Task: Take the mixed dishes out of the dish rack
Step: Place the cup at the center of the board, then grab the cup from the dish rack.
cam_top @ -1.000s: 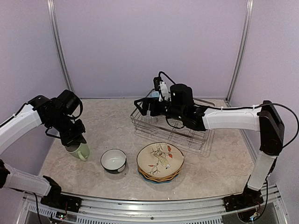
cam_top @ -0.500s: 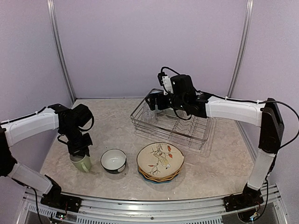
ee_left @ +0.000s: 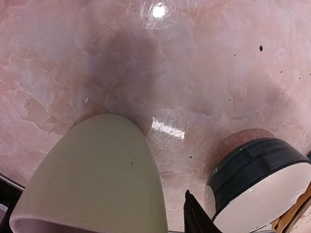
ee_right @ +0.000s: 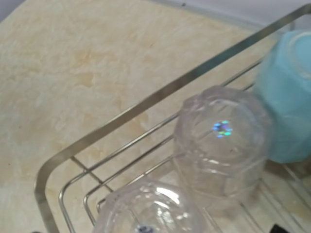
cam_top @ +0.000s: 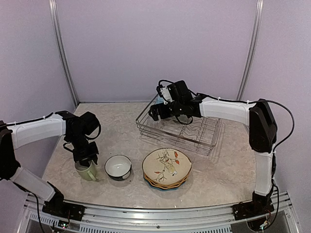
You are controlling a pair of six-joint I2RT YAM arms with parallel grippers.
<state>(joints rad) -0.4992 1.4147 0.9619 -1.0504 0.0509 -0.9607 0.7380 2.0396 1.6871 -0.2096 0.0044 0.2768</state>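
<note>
Mid-unload, at the setting-down step. Pale green mug (cam_top: 86, 171) seemingly resting on the table (cam_top: 116, 121), well out front-left of the dish rack (cam_top: 204, 145) and just beside a small bowl (cam_top: 118, 166), with the left claw (cam_top: 85, 158) right on top of it — opening to let go. Stack of plates (cam_top: 167, 167) just in front of the rack. Next, probably: free the mug and lift straight clear.

Right claw (cam_top: 154, 112) over the rack's far-left corner, wide open. From its wrist camera only: clear glasses (ee_right: 221, 145) and a light blue mug (ee_right: 286, 107) inside that corner — barely made out from above. Calls for a careful descent onto one glass.
</note>
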